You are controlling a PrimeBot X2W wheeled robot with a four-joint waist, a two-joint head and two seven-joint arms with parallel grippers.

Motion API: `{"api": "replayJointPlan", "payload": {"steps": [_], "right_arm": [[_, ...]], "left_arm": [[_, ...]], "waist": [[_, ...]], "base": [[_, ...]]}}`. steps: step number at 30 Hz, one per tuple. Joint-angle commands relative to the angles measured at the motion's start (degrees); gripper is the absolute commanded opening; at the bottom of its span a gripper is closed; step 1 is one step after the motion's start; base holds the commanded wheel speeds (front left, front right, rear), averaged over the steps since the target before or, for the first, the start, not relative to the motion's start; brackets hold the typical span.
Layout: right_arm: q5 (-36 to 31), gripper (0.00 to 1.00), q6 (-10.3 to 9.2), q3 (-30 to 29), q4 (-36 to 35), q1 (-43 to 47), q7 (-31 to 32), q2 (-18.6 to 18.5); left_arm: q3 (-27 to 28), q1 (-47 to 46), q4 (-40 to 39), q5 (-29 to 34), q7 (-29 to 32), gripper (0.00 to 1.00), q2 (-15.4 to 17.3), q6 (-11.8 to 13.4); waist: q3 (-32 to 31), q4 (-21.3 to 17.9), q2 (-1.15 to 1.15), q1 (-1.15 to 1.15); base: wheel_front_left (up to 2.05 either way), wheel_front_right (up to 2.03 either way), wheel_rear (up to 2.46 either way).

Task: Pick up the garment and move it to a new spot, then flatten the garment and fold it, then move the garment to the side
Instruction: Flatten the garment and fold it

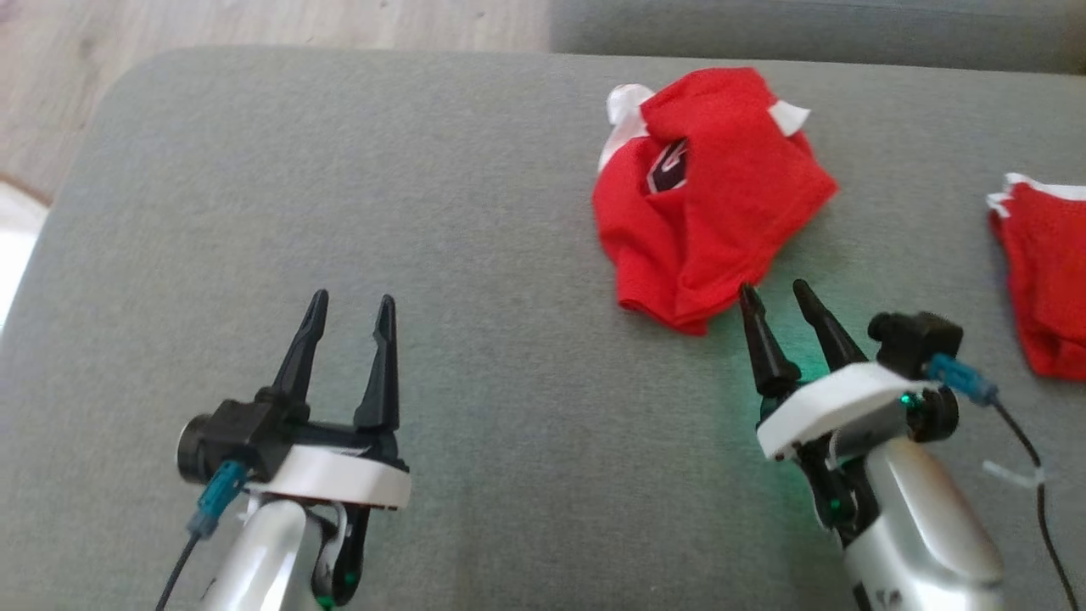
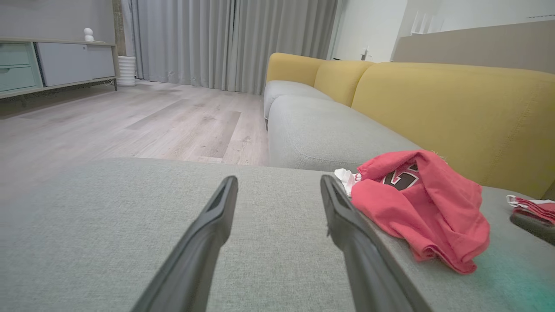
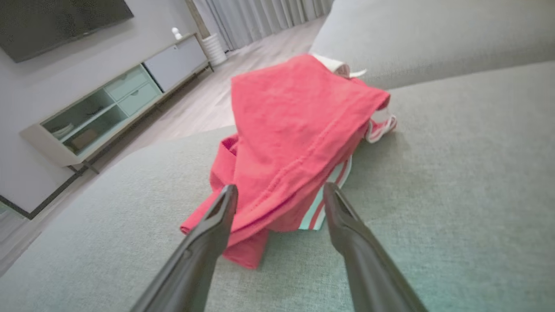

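A crumpled red garment (image 1: 708,199) with white trim and a dark printed patch lies on the grey sofa cushion (image 1: 382,212). My right gripper (image 1: 776,293) stands open at the garment's near hem, its fingertips touching or just short of the cloth. In the right wrist view the garment (image 3: 288,130) fills the gap ahead of that gripper (image 3: 281,193), with the red hem and a striped edge between the fingers. My left gripper (image 1: 352,304) is open over bare cushion, well left of the garment. From the left wrist, the garment (image 2: 422,203) sits right of the open gripper (image 2: 277,182).
A second red cloth with white edging (image 1: 1048,271) lies at the cushion's right edge. The cushion's left rim drops to a wooden floor (image 1: 254,25). A yellow sofa backrest (image 2: 455,112) rises behind, and a low cabinet (image 3: 117,104) stands by the wall.
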Motion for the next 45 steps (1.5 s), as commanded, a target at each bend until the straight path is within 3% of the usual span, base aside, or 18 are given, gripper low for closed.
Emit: {"api": "replayJointPlan", "payload": {"steps": [1, 11, 12, 13, 14, 19, 28, 31, 38, 41, 45], "right_arm": [[1.64, 1.00, -0.04, 1.16, 0.73, -3.10, 0.45, 0.07], [11.59, 1.00, -0.04, 4.10, 13.40, -12.12, -2.65, 0.07], [11.95, 0.89, -0.04, 4.94, 14.01, -12.88, -3.41, 0.07], [12.20, 0.28, -0.04, 5.58, 14.56, -13.60, -4.37, 0.07], [12.09, 0.00, -0.04, 6.01, 15.17, -14.29, -5.44, 0.07], [7.79, 0.00, -0.04, 7.48, 16.48, -17.29, -9.60, 0.07], [-1.71, 0.00, -0.04, 9.77, 8.16, -22.08, -10.58, 0.07], [-0.99, 0.00, -0.04, 13.36, 7.33, -26.68, -10.22, 0.07], [10.02, 0.00, -0.04, 18.60, 5.48, -40.74, -10.36, 0.07], [12.64, 0.00, -0.04, 15.89, 2.46, -44.91, -10.56, 0.07], [10.83, 0.00, -0.04, 9.29, 0.55, -44.33, -10.59, 0.07]], "left_arm": [[2.49, -2.88, -1.32, 1.02, -0.45, 1.00, -0.01, -0.40], [4.12, -3.55, -0.12, 3.15, -0.46, 1.00, -2.09, -2.23], [4.30, -3.52, -0.11, 3.32, -0.46, 1.00, -2.22, -2.36], [4.50, -3.49, -0.08, 3.49, -0.46, 1.00, -2.34, -2.48], [4.69, -3.47, 0.00, 3.67, -0.46, 1.00, -2.44, -2.58], [5.63, -3.48, 0.33, 4.39, -0.46, 1.00, -2.98, -2.95], [6.21, -2.08, 0.67, 5.27, -0.46, 1.00, -3.85, -3.43], [6.46, -1.53, 0.65, 5.27, -0.46, 1.00, -4.05, -3.56], [6.66, -0.11, 0.96, 5.24, -0.46, 1.00, -4.38, -3.62], [7.32, 0.52, 0.58, 5.07, -0.46, 1.00, -4.45, -3.37], [8.63, 1.07, 0.03, 5.08, -0.46, 1.00, -4.49, -3.01]], "waist": [[0.78, 1.37, 0.00, 0.00], [2.23, 4.14, 0.00, 0.00], [2.28, 4.16, 0.00, 0.00], [2.28, 4.14, 0.00, 0.00], [2.25, 4.08, 0.00, 0.00], [1.30, 3.55, 0.00, 0.00], [-2.32, 3.58, 0.00, 0.00], [-3.47, 4.08, 0.00, 0.00], [-6.00, 5.85, 0.00, 0.00], [-6.23, 5.86, 0.00, 0.00], [-5.89, 4.64, 0.00, 0.00]], "base": [[0.00, 0.00, 0.00], [0.00, 0.00, 0.00], [0.00, 0.00, 0.00], [0.00, 0.00, 0.00], [0.00, 0.00, 0.00], [0.00, 0.00, 0.00], [0.00, 0.00, 0.00], [0.00, 0.00, 0.00], [0.00, 0.00, 0.00], [0.00, 0.00, 0.00], [0.00, 0.00, 0.00]]}}
